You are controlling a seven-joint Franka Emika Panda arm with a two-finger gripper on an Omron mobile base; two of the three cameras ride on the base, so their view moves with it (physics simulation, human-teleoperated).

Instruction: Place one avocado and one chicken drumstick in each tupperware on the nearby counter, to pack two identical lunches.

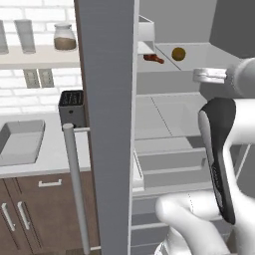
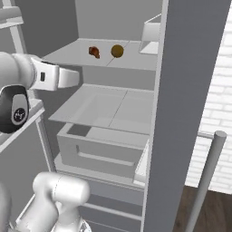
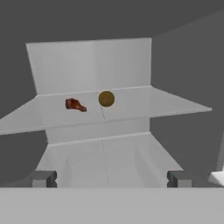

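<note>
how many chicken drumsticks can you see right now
1: a dark reddish-brown chicken drumstick lies on the upper fridge shelf, just left of the olive-brown avocado as the hand view shows it. Another may be hidden behind the open door or on other shelves.

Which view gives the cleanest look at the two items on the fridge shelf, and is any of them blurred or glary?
Hand view: centred, flat even light, slightly soft; drumstick and avocado clear. Left base view: fridge door hides much. Right base view: unobstructed, both small. No glare anywhere.
</note>
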